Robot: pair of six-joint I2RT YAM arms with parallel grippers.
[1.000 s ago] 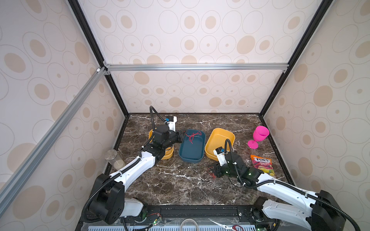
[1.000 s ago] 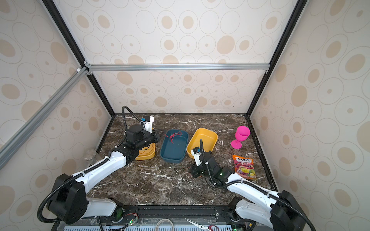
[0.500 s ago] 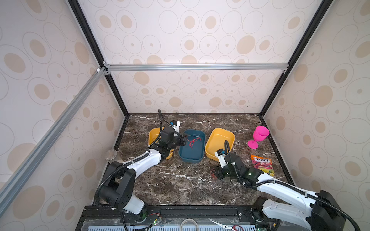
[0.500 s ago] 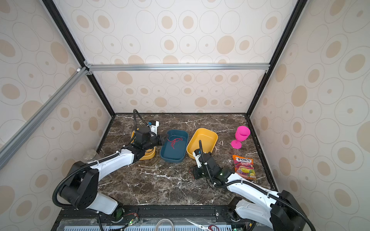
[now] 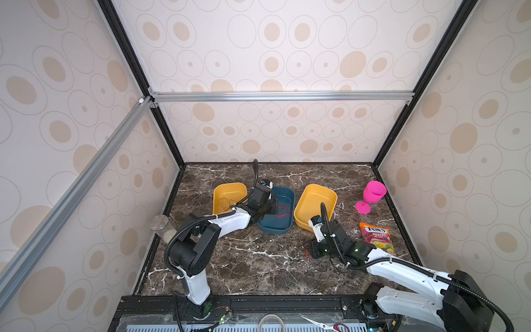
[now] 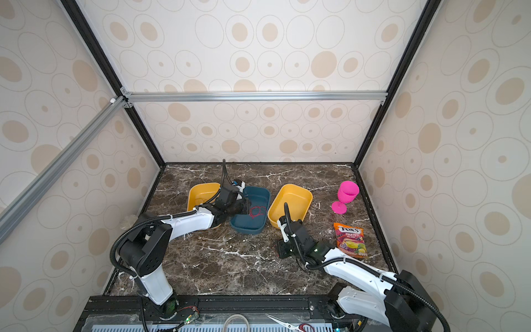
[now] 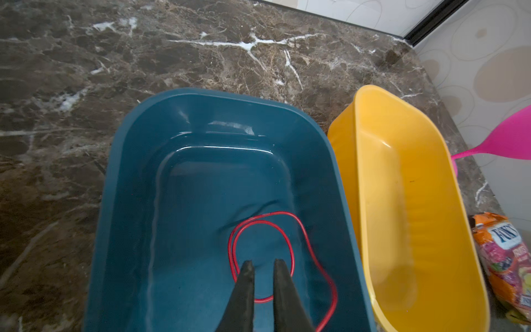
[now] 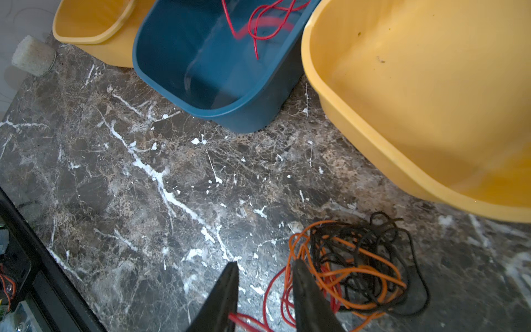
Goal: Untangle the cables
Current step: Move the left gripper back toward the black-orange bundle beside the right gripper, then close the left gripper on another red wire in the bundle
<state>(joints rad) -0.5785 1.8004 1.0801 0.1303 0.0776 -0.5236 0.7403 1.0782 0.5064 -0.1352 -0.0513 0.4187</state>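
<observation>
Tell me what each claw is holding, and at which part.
Nothing is held. The left claw stands open above the red cable lying in the blue tray. The right claw is open too; a red strand only crosses its gap.

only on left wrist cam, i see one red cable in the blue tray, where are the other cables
observer: a tangled pile of orange, black and red cables lies on the table, on the robot's side of the right yellow tray.
operator: right claw on it
observer: the right claw is at the pile's edge, jaws apart with red strands between them, not clamped.
operator: any other trays
observer: a second yellow tray sits left of the blue tray in a top view.
</observation>
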